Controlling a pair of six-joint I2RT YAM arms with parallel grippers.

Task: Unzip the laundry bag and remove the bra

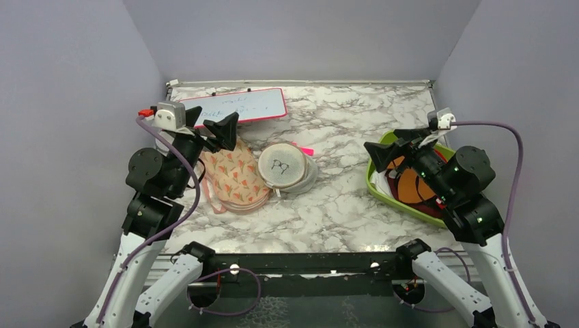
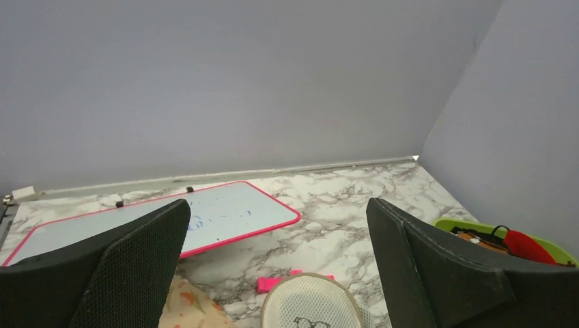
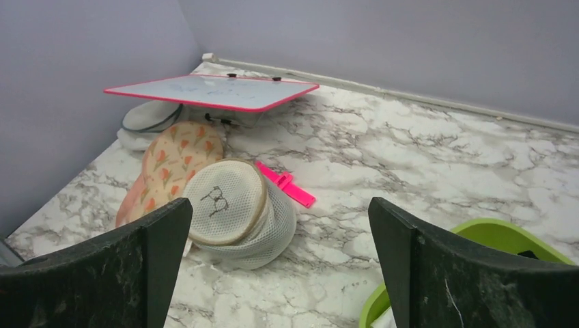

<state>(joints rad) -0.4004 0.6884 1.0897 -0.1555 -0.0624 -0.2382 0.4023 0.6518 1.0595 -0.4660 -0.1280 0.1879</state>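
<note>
The laundry bag (image 1: 281, 166) sits on the marble worktop (image 1: 341, 205), a small round mesh dome with a beige rim and a black doodle on its upper face. It leans against the peach floral bra (image 1: 232, 174) just to its left, with a pink clip (image 1: 304, 149) just behind it. A red-framed whiteboard (image 1: 239, 106) lies further behind and to the left of the bag. The green bin (image 1: 382, 188) of garments is well to the bag's right.

Both arms are clear of the bag. The left end effector (image 1: 210, 123) hangs above the bra with its fingers spread wide and nothing between them. The right end effector (image 1: 392, 145) is over the bin, also spread and empty.

The bra is visible outside the bag, and the mesh hides whatever is inside.

The bag looks very light and soft. It would probably slide or crumple under a one-sided pull, so one end effector should pin the beige rim while the other works the zip along the seam. A small pale tab at the near edge may be the pull, but it is too small to confirm.
</note>
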